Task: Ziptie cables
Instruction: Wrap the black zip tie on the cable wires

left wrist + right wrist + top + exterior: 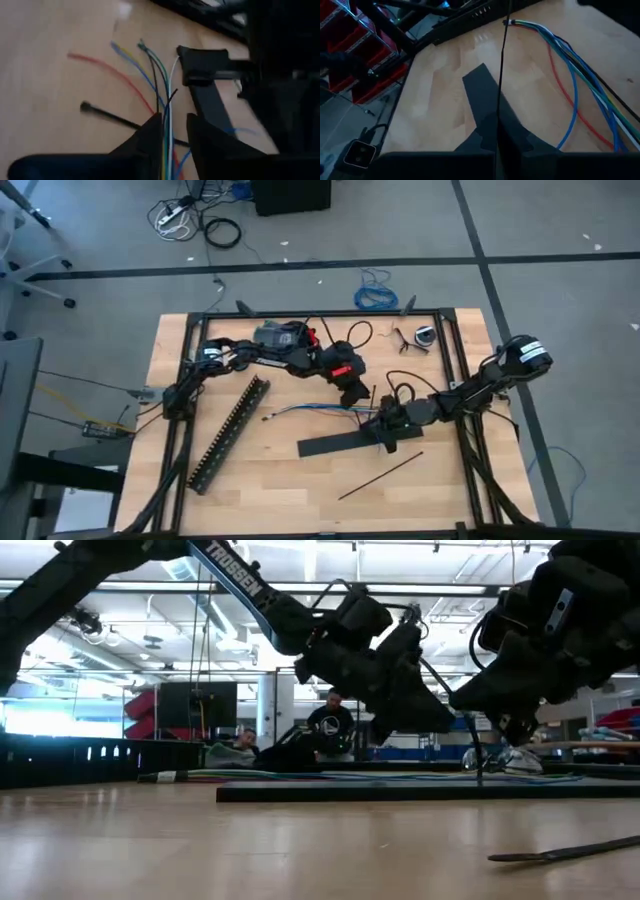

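Overhead, both arms are plainly visible, and wrist views show left gripper [174,135] pinching cables [161,85], right gripper [497,134] pinching a ziptie [503,60].

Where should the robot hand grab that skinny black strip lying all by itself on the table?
Grab the loose ziptie near its middle, coming straight down from above and pinching across its thin width. It lies flat, straight and slanted on bare wood with nothing touching it, so the middle is free.
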### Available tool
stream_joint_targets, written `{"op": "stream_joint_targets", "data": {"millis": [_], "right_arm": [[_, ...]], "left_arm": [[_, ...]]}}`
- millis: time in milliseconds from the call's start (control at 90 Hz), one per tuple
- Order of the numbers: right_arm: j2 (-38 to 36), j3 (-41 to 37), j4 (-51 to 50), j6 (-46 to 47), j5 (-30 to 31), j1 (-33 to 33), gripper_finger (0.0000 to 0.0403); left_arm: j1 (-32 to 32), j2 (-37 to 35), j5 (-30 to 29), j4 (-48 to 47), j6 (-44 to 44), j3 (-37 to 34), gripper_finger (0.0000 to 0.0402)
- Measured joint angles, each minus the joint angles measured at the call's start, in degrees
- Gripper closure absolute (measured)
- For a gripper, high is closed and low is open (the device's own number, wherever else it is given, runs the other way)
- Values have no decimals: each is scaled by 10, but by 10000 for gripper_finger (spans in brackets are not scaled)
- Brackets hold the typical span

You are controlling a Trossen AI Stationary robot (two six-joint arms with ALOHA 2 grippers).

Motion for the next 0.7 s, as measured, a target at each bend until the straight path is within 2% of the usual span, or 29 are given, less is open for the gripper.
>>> {"op": "stream_joint_targets", "data": {"millis": [111, 211, 400, 522, 700], "right_arm": [[0, 0, 1, 0, -2, 0, 403], [0, 0, 1, 0, -4, 0, 403], [0, 0, 2, 14, -8, 0, 403], [0, 0, 4, 25, -11, 0, 403], [0, 1, 11, 26, -12, 0, 403]], "left_arm": [[0, 6, -6, 4, 81, 1, 321], [0, 25, -18, 12, 114, 8, 328], [2, 90, -11, -14, 117, 78, 345], [-2, 93, -20, 0, 124, 114, 352], [-5, 97, -17, -14, 138, 121, 353]]}}
